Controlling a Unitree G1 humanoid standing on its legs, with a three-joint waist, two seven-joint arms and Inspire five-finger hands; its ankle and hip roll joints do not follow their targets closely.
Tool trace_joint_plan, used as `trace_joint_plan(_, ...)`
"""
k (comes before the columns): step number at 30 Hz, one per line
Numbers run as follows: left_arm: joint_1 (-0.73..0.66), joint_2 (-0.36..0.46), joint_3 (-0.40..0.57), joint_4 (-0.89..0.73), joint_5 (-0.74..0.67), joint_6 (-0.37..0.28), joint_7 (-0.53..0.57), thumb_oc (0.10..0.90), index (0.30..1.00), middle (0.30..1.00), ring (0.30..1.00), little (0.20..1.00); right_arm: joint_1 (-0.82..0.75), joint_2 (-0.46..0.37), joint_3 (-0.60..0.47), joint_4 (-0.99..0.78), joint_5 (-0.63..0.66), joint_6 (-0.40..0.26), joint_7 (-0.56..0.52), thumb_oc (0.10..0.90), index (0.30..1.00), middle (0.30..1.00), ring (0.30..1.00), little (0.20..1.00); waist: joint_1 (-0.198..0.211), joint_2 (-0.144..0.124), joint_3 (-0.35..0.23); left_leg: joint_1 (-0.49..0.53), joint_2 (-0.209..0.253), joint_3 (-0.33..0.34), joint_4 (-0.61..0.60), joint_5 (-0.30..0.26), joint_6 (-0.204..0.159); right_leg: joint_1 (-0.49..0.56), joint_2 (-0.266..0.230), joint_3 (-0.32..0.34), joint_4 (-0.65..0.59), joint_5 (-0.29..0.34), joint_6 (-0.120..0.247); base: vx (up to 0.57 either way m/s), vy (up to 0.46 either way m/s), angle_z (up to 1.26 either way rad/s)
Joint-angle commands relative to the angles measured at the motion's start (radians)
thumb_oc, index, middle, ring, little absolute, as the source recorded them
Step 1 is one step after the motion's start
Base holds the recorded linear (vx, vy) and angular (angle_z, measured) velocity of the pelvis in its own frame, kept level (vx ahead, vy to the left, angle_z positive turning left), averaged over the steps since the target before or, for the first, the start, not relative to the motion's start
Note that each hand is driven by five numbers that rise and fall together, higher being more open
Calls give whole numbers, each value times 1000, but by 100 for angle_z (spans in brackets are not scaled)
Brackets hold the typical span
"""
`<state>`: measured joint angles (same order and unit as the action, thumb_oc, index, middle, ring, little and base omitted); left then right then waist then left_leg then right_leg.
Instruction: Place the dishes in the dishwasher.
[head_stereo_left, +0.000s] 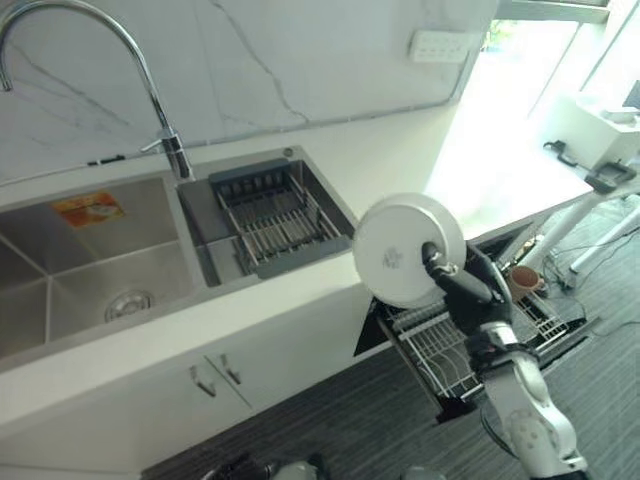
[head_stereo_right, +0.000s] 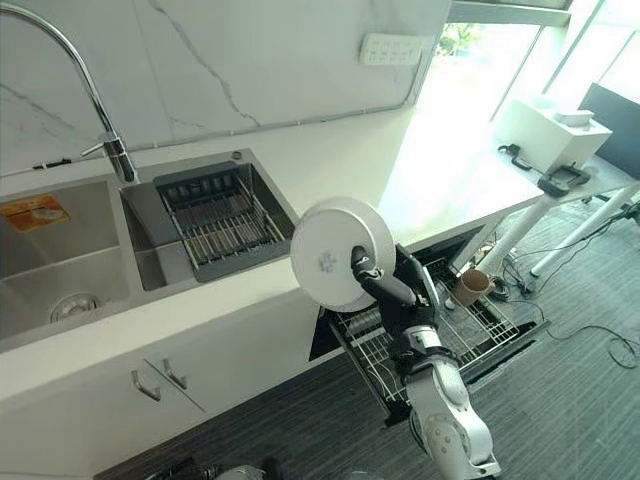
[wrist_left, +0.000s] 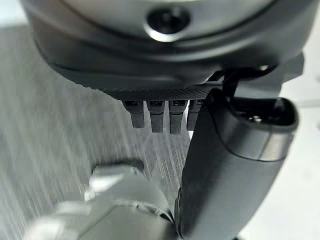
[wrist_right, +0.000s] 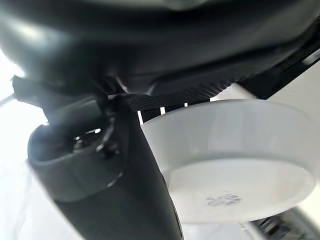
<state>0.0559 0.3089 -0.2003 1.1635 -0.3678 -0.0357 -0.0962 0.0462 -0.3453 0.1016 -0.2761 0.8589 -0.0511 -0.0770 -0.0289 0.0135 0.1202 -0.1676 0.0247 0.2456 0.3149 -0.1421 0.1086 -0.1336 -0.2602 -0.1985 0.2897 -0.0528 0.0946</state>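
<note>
Plate held up above the open dishwasher rack

Plate (head_stereo_left: 408, 248) sits in my right hand (head_stereo_left: 470, 285), white and round, its underside turned toward the head camera and its edge tilted nearly upright. In the right wrist view I see the thumb (wrist_right: 115, 175) lying across the base side of the plate while the fingers go behind the rim, so the right hand is closed around it in a pinch. The plate hangs in the air, in front of the counter's edge, touching nothing else that I can see.

Just below and behind the right hand is the pulled-out dishwasher rack (head_stereo_left: 450, 350), a white wire basket drawn out of the dark opening under the counter (head_stereo_left: 420, 150). A brown cup (head_stereo_left: 522, 280) stands at the far side of the rack. The plate is above the rack's near end, not in it.

My left hand (wrist_left: 165, 112) shows in its own wrist view, hanging over the striped grey floor (wrist_left: 45, 100) with its fingers straight and relaxed, holding nothing.

Further back, the white counter carries a steel double sink (head_stereo_left: 90, 260). Its right-hand basin holds a dark drying rack (head_stereo_left: 275, 220), and a curved tap (head_stereo_left: 150, 90) rises behind, against the marble wall (head_stereo_left: 280, 50). Off to the far right stands a white desk (head_stereo_left: 590, 140).
</note>
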Motion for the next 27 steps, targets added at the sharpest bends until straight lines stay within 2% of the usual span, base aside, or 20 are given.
trace_joint_plan(1,95,-33,-9,41,66,63,-14,800,900,900,900,900,-158,-36,-76,-133,-53,-181,53,400,300,300,300,300,2,-15,27,5,61,-107,-15,1,-129,6,-45,16,10,134,62,31,-448,19)
trace_joint_plan(2,90,-15,-7,24,95,80,-12,800,900,900,900,900,-156,-58,-103,-162,-44,-208,84,400,300,300,300,300,-17,-24,27,8,78,-128,-15,-15,-138,-38,-59,102,10,161,83,54,-479,0)
trace_joint_plan(4,97,-1,4,32,147,83,-10,800,900,900,900,900,-139,-93,-171,-209,-28,-255,120,400,300,300,300,300,-14,-36,16,5,116,-121,-15,-6,-153,-28,-58,83,10,85,90,50,-469,16)
trace_joint_plan(7,125,-16,32,100,191,51,-28,800,900,900,900,900,-137,-154,-292,-236,53,-292,147,400,300,300,300,300,-20,-48,-6,17,178,-96,-15,7,-191,-28,-48,51,10,30,102,37,-342,24)
trace_joint_plan(8,131,-23,33,115,202,40,-27,800,900,900,900,900,-133,-162,-312,-240,48,-292,145,400,300,300,300,300,-20,-47,-9,18,185,-94,-15,8,-196,-26,-44,49,10,22,103,61,-232,-20)
trace_joint_plan(10,173,-65,41,165,231,11,-10,800,900,900,900,900,-117,-197,-376,-236,-41,-281,115,400,300,300,300,300,-34,-47,-20,27,225,-82,-15,25,-220,-15,-20,43,10,-11,101,62,-247,-50)
trace_joint_plan(14,178,-86,33,197,268,-29,23,800,900,900,900,900,-128,-204,-402,-206,-13,-313,108,400,300,300,300,300,-51,-41,-28,34,256,-66,-15,35,-238,-10,5,50,10,-29,89,17,-121,-30)
trace_joint_plan(16,166,-84,25,187,277,-22,35,800,900,900,900,900,-129,-200,-410,-205,-35,-326,94,400,300,300,300,300,-61,-36,-32,40,262,-63,-15,36,-242,-6,13,58,10,-32,84,37,-64,-14)
trace_joint_plan(17,157,-81,28,177,267,-6,26,800,900,900,900,900,-127,-203,-414,-205,-72,-346,83,400,300,300,300,300,-66,-31,-34,41,263,-64,-15,37,-244,-5,16,64,10,-32,83,30,-26,-16)
trace_joint_plan(19,151,-78,31,171,260,8,16,800,900,900,900,900,-127,-208,-413,-202,-136,-345,56,400,300,300,300,300,-69,-27,-36,43,265,-64,-15,37,-247,-3,16,66,10,-33,84,26,-9,-12)
trace_joint_plan(24,147,-68,46,160,270,18,22,800,900,900,900,900,-108,-251,-398,-164,-419,-284,-14,400,300,300,300,300,-75,-19,-44,50,264,-61,-15,33,-249,-1,12,77,10,-34,89,11,9,-3)
trace_joint_plan(27,148,-64,61,141,292,17,44,800,900,900,900,900,-80,-294,-387,-149,-670,-258,-66,400,300,300,300,300,-75,-21,-44,51,261,-61,-15,31,-249,0,6,76,10,-32,94,0,0,0)
